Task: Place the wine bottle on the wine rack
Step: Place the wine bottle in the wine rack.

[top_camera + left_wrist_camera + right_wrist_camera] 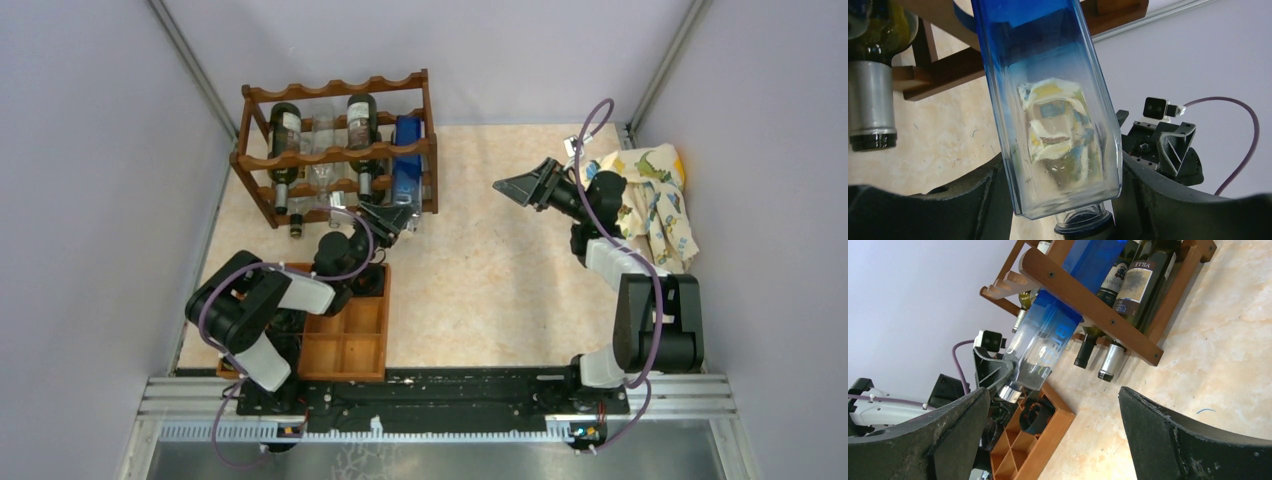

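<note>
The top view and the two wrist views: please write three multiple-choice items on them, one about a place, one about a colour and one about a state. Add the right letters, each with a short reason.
1. Where in the wine rack does the square bottle lie, seen from the top view?
A. at its right end
B. at its left end
C. in the middle

2. What colour is the square bottle between the fingers of the left gripper?
A. dark green
B. blue fading to clear
C. red

3. In what state is the right gripper?
A. shut on a bottle
B. shut, holding nothing
C. open, holding nothing

Answers:
1 A: the bottle lies beside the rack's right posts.
2 B: the left wrist view shows blue glass turning clear toward the neck.
3 C: its fingers stand wide apart with nothing between them.
</note>
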